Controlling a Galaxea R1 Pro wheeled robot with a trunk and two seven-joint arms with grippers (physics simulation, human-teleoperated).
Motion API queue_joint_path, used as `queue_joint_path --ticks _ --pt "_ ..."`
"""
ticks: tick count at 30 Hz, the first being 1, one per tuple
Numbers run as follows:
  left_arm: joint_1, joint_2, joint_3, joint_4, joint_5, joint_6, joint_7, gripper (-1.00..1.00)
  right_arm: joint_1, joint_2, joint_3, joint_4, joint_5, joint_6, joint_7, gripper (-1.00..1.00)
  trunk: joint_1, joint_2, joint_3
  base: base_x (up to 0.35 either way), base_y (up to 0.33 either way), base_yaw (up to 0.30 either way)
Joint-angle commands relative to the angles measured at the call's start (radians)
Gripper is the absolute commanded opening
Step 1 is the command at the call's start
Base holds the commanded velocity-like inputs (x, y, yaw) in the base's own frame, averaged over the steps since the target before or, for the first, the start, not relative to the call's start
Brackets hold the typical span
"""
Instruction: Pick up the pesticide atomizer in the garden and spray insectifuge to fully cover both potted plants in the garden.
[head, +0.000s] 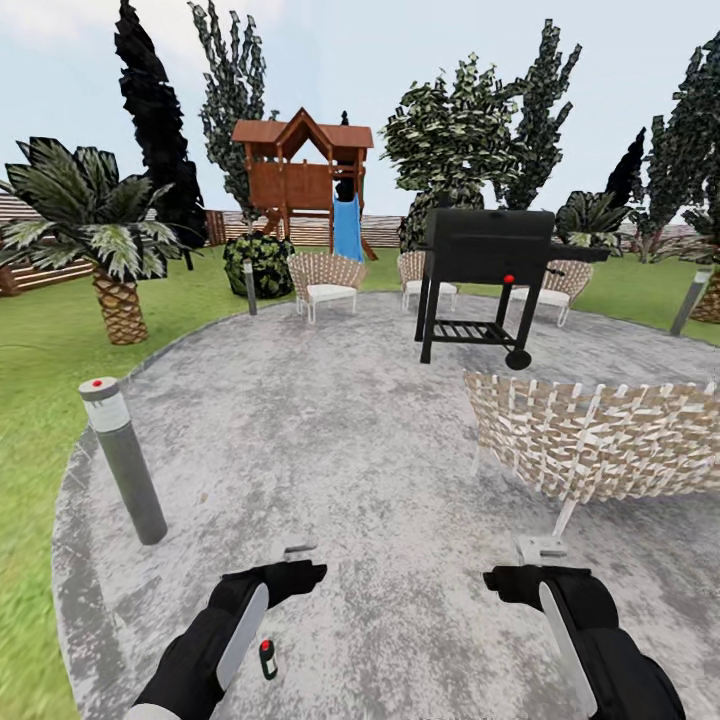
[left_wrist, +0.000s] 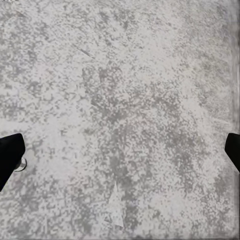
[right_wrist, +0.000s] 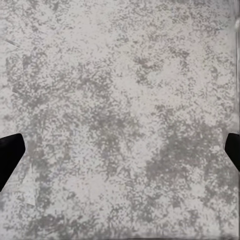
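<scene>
The pesticide atomizer (head: 267, 659), a small dark bottle with a red dot, lies on the grey paved patio (head: 350, 450) just right of my left forearm and behind the left gripper (head: 296, 562). That gripper hangs open above bare paving, its dark fingertips (left_wrist: 10, 155) wide apart. A small round object (left_wrist: 20, 164) shows beside one fingertip; I cannot tell what it is. My right gripper (head: 530, 562) is also open over bare paving, fingertips (right_wrist: 9, 152) spread. The potted plants are out of view.
A grey bollard lamp (head: 125, 460) stands at the patio's left edge. A woven wicker seat (head: 600, 440) is close at the right. A black grill (head: 490, 265), more wicker chairs (head: 325, 280), a palm (head: 100, 240) and a wooden playhouse (head: 300, 165) lie beyond. Lawn (head: 40, 380) surrounds the patio.
</scene>
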Motion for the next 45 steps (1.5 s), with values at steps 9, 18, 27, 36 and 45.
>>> queue_joint_path --ticks 9,18,27,36,45 --pt "0.0 0.012 -0.004 0.125 -0.015 -0.104 -0.005 1.0 0.0 0.0 0.0 0.0 0.0 -0.003 0.002 1.0 0.0 0.0 0.0 -0.01 0.059 -0.289" --pt "0.0 0.033 -0.002 0.139 -0.017 -0.112 -0.06 1.0 0.0 0.001 -0.003 0.005 0.003 -0.017 0.003 1.0 0.0 0.0 0.0 -0.037 0.319 -0.153" --pt "0.0 0.038 -0.003 0.224 -0.055 -0.236 -0.056 1.0 0.0 0.001 -0.003 0.002 0.004 -0.029 0.003 1.0 0.0 0.0 0.0 0.0 0.334 -0.001" --pt "0.0 0.034 -0.007 0.227 -0.167 -0.284 -0.039 1.0 0.0 0.006 0.001 0.002 0.016 -0.068 -0.038 1.0 0.0 0.0 0.0 0.065 0.301 -0.135" --pt "0.0 0.027 0.044 0.174 -0.167 -0.175 0.014 1.0 0.0 0.005 0.019 0.002 0.016 -0.069 -0.044 1.0 0.012 -0.021 -0.009 0.039 0.095 -0.286"
